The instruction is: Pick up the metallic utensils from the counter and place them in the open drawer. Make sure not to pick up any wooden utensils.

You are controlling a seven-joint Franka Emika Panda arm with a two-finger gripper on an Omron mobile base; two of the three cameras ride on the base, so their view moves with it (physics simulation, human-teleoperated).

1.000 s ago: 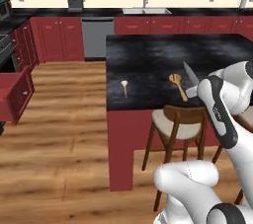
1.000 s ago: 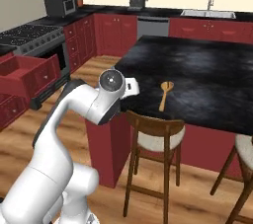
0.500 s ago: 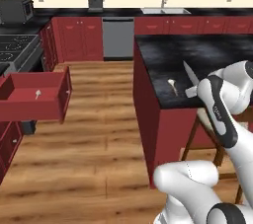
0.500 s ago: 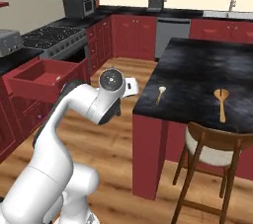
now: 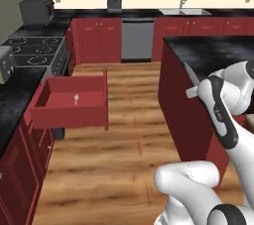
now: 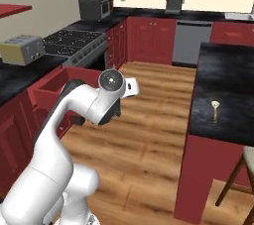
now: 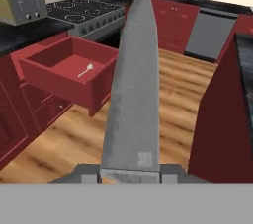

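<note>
One spoon (image 7: 87,69) already lies in the drawer (image 7: 59,77), so we keep our end effector (image 7: 130,172) clenched on the knife (image 7: 134,90) and lower it flat beside it.

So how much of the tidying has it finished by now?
One small metal spoon already lies in the open drawer. The claw carries a grey knife, pointing past that drawer, so it still needs dropping in. The tan-handled spoon sits on the counter, as it should.
</note>
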